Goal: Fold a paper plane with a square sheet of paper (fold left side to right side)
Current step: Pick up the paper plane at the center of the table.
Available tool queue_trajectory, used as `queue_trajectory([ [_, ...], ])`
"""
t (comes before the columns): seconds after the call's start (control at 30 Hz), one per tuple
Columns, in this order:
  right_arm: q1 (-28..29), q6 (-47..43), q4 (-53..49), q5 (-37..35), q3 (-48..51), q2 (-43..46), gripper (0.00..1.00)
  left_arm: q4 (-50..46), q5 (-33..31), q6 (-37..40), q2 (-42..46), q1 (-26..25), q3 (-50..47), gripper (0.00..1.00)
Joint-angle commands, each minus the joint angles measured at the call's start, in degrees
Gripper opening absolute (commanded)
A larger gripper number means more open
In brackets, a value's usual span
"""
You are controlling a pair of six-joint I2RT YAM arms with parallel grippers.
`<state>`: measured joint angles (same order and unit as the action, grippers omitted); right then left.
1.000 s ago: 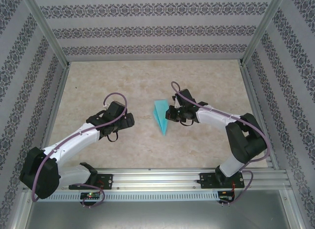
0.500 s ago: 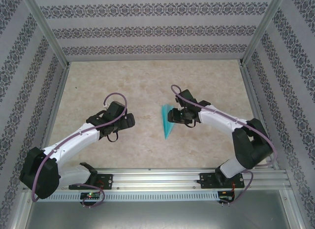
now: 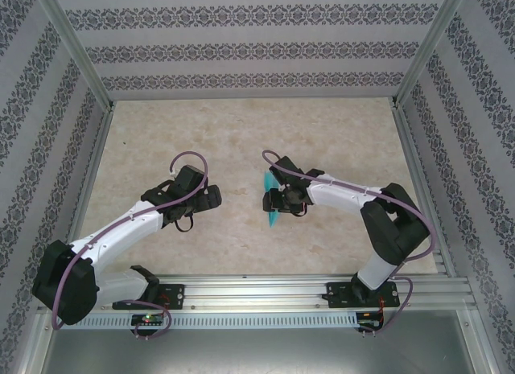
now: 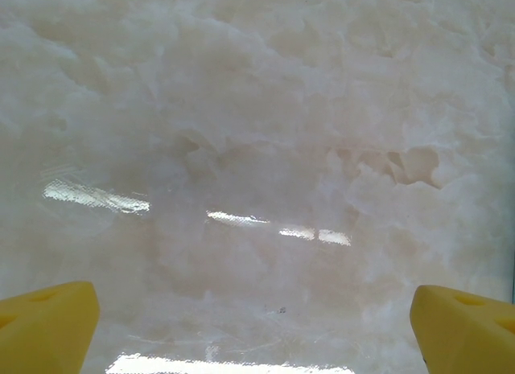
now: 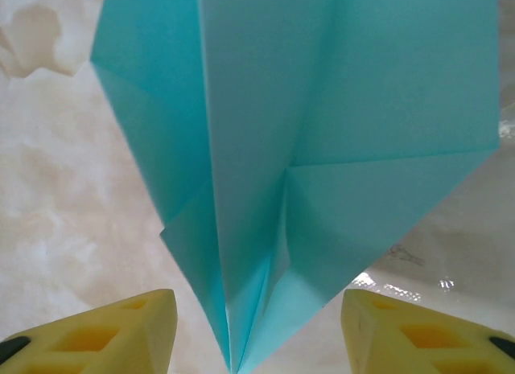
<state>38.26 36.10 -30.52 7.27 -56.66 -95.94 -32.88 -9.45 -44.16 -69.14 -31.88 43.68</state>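
Observation:
The paper plane (image 3: 273, 219) is a slim teal dart near the table's middle, its tip toward the near edge, and it looks raised on its folded edge. My right gripper (image 3: 275, 201) hangs directly over it. In the right wrist view the plane (image 5: 306, 149) spreads its folded wings upward from a narrow crease. That crease runs down between my yellow fingertips (image 5: 121, 330), which stand apart and do not pinch it. The right gripper (image 5: 257, 310) is open. My left gripper (image 3: 211, 199) is a short way left of the plane, open (image 4: 257, 318) over bare tabletop.
The marble-look table (image 3: 241, 133) is fenced by patterned walls and metal posts (image 3: 76, 48). An aluminium rail (image 3: 257, 292) with both arm bases runs along the near edge.
My right gripper has gone from shut to open and moved toward the near edge over the plane. The plane now looks narrower. The left arm has stayed put.

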Motion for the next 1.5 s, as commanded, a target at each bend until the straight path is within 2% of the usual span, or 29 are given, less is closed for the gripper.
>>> queue_trajectory([
  [0.0, 0.87, -0.05, -0.76, -2.34, -3.33, -1.29, 0.54, 0.06, 0.14, 0.86, 0.86, 0.65, 0.97, 1.0],
  [0.13, 0.94, -0.23, -1.25, -3.04, -4.05, -2.25, 0.45, 0.01, 0.22, 0.92, 0.6, 0.6, 0.97, 1.0],
  [0.37, 1.1, -0.32, -1.29, -3.05, -4.81, -3.8, 0.39, -0.41, -0.06, 1.16, 0.58, 0.68, 1.18, 1.0],
  [0.57, 1.3, -0.58, -1.82, -3.75, -5.23, -4.52, 0.29, -0.49, 0.04, 1.09, 0.52, 0.66, 1.1, 1.0],
  [0.93, 2.49, -0.48, -1.71, -3.74, -7.04, -7.9, 0.25, -0.92, -0.14, 1.41, 0.93, 0.66, 1.11, 1.0],
  [1.2, 2.59, -1.42, -4.99, -6.33, -8.47, -10.05, 0.23, -1.65, -0.98, 2.15, 2.01, 0.68, 1.54, 1.0],
  [1.47, 2.1, -2.88, -7.53, -6.07, -11.01, -7.99, 0.13, -2.87, -2.16, 2.77, 2.7, 0.64, 2.46, 1.0],
])
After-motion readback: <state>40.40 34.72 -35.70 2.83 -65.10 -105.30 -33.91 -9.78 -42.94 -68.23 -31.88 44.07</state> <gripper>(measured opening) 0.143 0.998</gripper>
